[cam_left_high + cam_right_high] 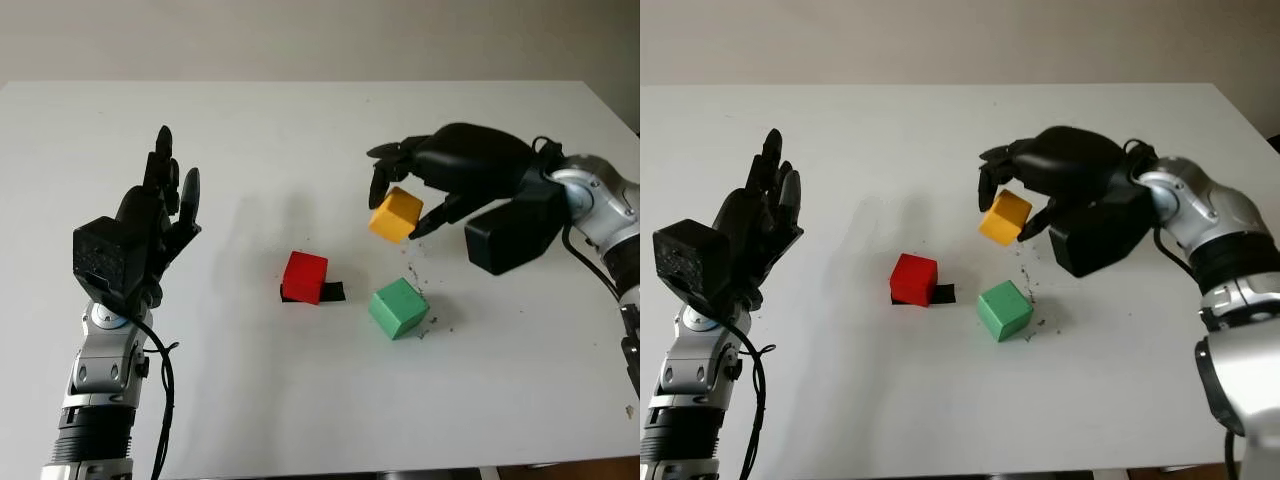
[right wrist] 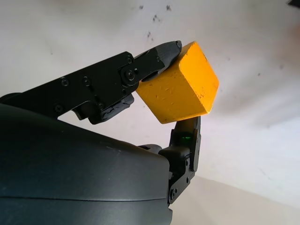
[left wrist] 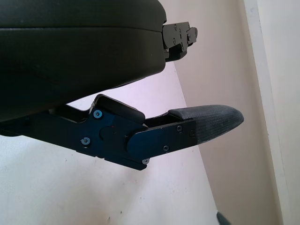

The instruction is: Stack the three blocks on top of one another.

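The white desk [image 1: 300,400] carries two blocks near its middle. The red block [image 1: 305,276] sits on a small black patch [image 1: 333,292] that sticks out from under its right side. The green block [image 1: 398,308] lies just to the right of it and a little nearer the robot, apart from the red one, with a few dark specks [image 1: 432,322] scattered on the desk around it. Nothing stands between these two blocks and the raised block above them.

The right hand [image 1: 405,205] reaches in from the right, held above the desk behind the green block. It pinches the yellow block [image 1: 396,214], which hangs tilted in the air, clear of the desk, above and behind the green block and to the right of the red one. In the head views one finger curls over the block's far left side and another presses its right edge.

The right wrist view shows the grip closer: one fingertip [image 2: 165,50] presses on an upper corner of the yellow block and another finger [image 2: 187,140] bears on the face below, with the speckled desk behind.

The left hand [image 1: 150,225] is open, raised above the left part of the desk, well apart from all three blocks. In the left wrist view one finger [image 3: 206,123] stretches out straight over the bare desk surface and its edge.
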### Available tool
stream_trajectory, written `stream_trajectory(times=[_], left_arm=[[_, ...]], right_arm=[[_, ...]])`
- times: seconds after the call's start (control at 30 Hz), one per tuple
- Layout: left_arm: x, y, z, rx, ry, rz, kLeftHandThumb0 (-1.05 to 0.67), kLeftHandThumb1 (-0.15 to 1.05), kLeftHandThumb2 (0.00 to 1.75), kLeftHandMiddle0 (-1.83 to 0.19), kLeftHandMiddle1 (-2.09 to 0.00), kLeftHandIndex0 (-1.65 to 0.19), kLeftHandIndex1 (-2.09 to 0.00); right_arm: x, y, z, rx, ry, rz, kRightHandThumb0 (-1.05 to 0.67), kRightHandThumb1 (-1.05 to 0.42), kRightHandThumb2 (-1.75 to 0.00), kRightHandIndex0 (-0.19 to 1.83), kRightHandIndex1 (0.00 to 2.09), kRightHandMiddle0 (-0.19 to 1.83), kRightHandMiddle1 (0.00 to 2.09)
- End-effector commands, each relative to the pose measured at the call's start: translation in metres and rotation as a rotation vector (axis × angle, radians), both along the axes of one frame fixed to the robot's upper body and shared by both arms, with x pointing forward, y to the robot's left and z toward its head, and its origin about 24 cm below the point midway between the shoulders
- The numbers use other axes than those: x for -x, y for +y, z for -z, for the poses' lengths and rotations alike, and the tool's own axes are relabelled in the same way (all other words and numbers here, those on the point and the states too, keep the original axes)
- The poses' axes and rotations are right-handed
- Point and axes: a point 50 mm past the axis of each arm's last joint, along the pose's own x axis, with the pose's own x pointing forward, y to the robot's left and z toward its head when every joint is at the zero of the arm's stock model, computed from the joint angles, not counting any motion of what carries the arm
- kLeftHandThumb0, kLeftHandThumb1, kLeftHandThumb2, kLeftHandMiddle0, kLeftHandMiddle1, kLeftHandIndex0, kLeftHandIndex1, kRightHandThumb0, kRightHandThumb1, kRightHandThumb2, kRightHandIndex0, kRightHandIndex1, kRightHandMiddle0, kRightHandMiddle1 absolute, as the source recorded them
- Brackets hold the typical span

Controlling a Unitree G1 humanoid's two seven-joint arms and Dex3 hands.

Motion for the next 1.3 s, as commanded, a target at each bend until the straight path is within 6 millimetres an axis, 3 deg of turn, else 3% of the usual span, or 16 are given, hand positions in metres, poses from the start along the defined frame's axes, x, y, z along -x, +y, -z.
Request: stream_trajectory(times=[0.0,0.3,0.57,0.9,1.27], left_arm=[[0.002,0.0,-0.001,-0.016,-0.013,0.003,-0.81,1.05,0.64,0.15,-0.05,0.16,-0.05],[0.002,-0.001,-0.002,-0.007,-0.013,0.001,-0.81,1.05,0.64,0.14,-0.05,0.16,-0.05],[0.0,-0.005,-0.002,-0.005,-0.014,0.002,-0.82,1.05,0.66,0.14,-0.05,0.16,-0.05],[0.001,-0.004,-0.003,0.014,-0.008,0.003,-0.82,1.05,0.69,0.17,-0.05,0.18,-0.05],[0.001,-0.006,-0.003,0.021,-0.015,0.007,-0.83,1.05,0.67,0.16,-0.06,0.17,-0.05]], right_arm=[[-0.001,0.012,-0.026,-0.028,-0.046,-0.021,-0.37,-0.94,-0.05,0.32,0.07,0.48,1.16],[0.003,0.049,-0.054,0.008,0.059,-0.118,-0.39,-0.93,-0.05,0.32,0.06,0.47,1.3],[0.011,0.085,-0.062,0.114,0.138,-0.222,-0.43,-0.94,-0.06,0.32,0.06,0.44,1.32],[0.018,0.116,-0.05,0.19,0.196,-0.31,-0.44,-0.94,-0.05,0.32,0.05,0.43,1.39],[0.02,0.128,-0.038,0.188,0.217,-0.344,-0.45,-0.96,-0.05,0.27,0.04,0.31,1.58]])
